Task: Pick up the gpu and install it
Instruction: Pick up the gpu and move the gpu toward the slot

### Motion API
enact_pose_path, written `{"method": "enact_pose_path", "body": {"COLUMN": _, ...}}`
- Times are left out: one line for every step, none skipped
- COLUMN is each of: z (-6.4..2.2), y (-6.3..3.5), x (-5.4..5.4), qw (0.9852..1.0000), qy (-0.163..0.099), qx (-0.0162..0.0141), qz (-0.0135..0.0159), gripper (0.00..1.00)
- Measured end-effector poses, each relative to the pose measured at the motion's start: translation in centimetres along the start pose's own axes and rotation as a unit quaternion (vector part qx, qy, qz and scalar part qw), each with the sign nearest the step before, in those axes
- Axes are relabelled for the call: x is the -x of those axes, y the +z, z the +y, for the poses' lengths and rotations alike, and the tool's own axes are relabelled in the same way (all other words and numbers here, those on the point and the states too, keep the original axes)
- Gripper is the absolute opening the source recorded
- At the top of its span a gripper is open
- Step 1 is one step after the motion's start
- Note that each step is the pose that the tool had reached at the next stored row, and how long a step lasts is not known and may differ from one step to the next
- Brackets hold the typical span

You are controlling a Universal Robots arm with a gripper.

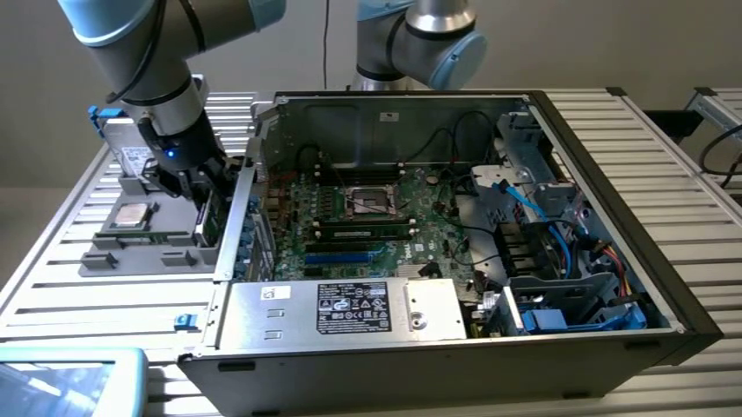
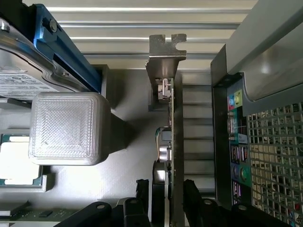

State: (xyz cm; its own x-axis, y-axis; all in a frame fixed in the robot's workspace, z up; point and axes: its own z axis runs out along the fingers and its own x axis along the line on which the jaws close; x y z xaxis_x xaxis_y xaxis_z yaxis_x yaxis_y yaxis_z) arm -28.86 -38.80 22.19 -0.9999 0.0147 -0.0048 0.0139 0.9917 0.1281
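The gripper [image 1: 200,193] [image 2: 166,198], jaws apart, straddles the upright gpu [image 2: 172,132] [image 1: 214,217] (edge-on here). Beneath it a grey holder [image 1: 130,254] rests on the slatted metal table [image 1: 52,265], the open computer case [image 1: 347,109] just beside.

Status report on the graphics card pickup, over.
Pincer open, astride the graphics card. Card on edge in its gray holder, not yet lifted. Computer case close alongside.

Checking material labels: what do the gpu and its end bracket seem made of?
gpu: thin greenish board seen edge-on, probably matte fibreglass laminate. End bracket: dull silver, folded and notched, looks like bare sheet metal, steel or aluminium.
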Motion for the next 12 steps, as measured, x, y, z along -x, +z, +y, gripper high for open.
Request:
{"method": "enact_pose_path", "body": {"z": 0.0, "y": 0.0, "x": 0.0, "qw": 1.0, "qy": 0.0, "qx": 0.0, "qz": 0.0001, "gripper": 0.44}}
{"method": "enact_pose_path", "body": {"z": -0.01, "y": 0.01, "x": 0.03, "qw": 1.0, "qy": 0.0, "qx": 0.0001, "qz": 0.0011, "gripper": 0.44}}
{"method": "enact_pose_path", "body": {"z": -0.01, "y": 0.0, "x": 0.03, "qw": 1.0, "qy": 0.0, "qx": 0.0, "qz": 0.0019, "gripper": 0.44}}
{"method": "enact_pose_path", "body": {"z": 0.0, "y": 0.0, "x": 0.03, "qw": 1.0, "qy": 0.0, "qx": -0.0001, "qz": 0.0024, "gripper": 0.44}}
{"method": "enact_pose_path", "body": {"z": 0.0, "y": 0.0, "x": 0.05, "qw": 1.0, "qy": 0.0, "qx": -0.0001, "qz": 0.0028, "gripper": 0.44}}
{"method": "enact_pose_path", "body": {"z": 0.0, "y": 0.0, "x": 0.06, "qw": 1.0, "qy": 0.0, "qx": -0.0001, "qz": 0.003, "gripper": 0.44}}
{"method": "enact_pose_path", "body": {"z": -0.01, "y": 0.0, "x": 0.07, "qw": 1.0, "qy": 0.0, "qx": 0.0, "qz": 0.003, "gripper": 0.44}}
{"method": "enact_pose_path", "body": {"z": -0.01, "y": 0.0, "x": 0.07, "qw": 1.0, "qy": 0.0, "qx": 0.0, "qz": 0.0031, "gripper": 0.44}}
{"method": "enact_pose_path", "body": {"z": 0.0, "y": 0.0, "x": 0.08, "qw": 1.0, "qy": 0.0, "qx": 0.0, "qz": 0.0031, "gripper": 0.44}}
{"method": "enact_pose_path", "body": {"z": 0.0, "y": 0.0, "x": 0.09, "qw": 1.0, "qy": 0.0, "qx": 0.0, "qz": 0.0031, "gripper": 0.44}}
{"method": "enact_pose_path", "body": {"z": 0.0, "y": 0.0, "x": 0.09, "qw": 1.0, "qy": 0.0, "qx": 0.0, "qz": 0.0031, "gripper": 0.44}}
{"method": "enact_pose_path", "body": {"z": -0.01, "y": 0.0, "x": 0.09, "qw": 1.0, "qy": 0.0, "qx": 0.0, "qz": 0.0031, "gripper": 0.41}}
